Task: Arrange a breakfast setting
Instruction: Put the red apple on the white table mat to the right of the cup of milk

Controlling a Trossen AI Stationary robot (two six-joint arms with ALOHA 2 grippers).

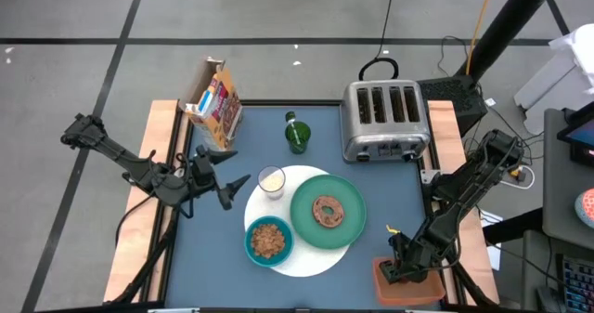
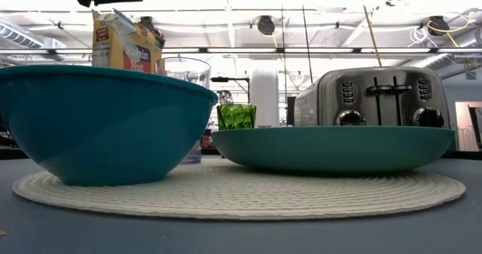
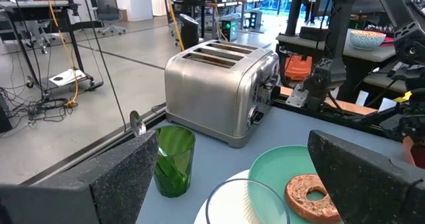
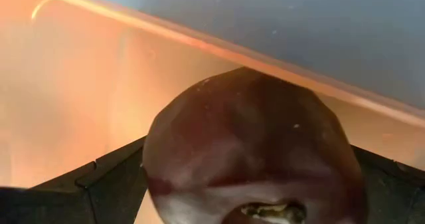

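The right gripper sits low in the orange tray, jaws spread around the red fruit, seemingly not yet gripping it, for the white mat, while the left gripper waits open beside the milk glass.

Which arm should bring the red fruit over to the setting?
Right, probably. The right gripper is down in the orange tray with its open fingers on either side of the red fruit. The left gripper waits beside the milk glass.
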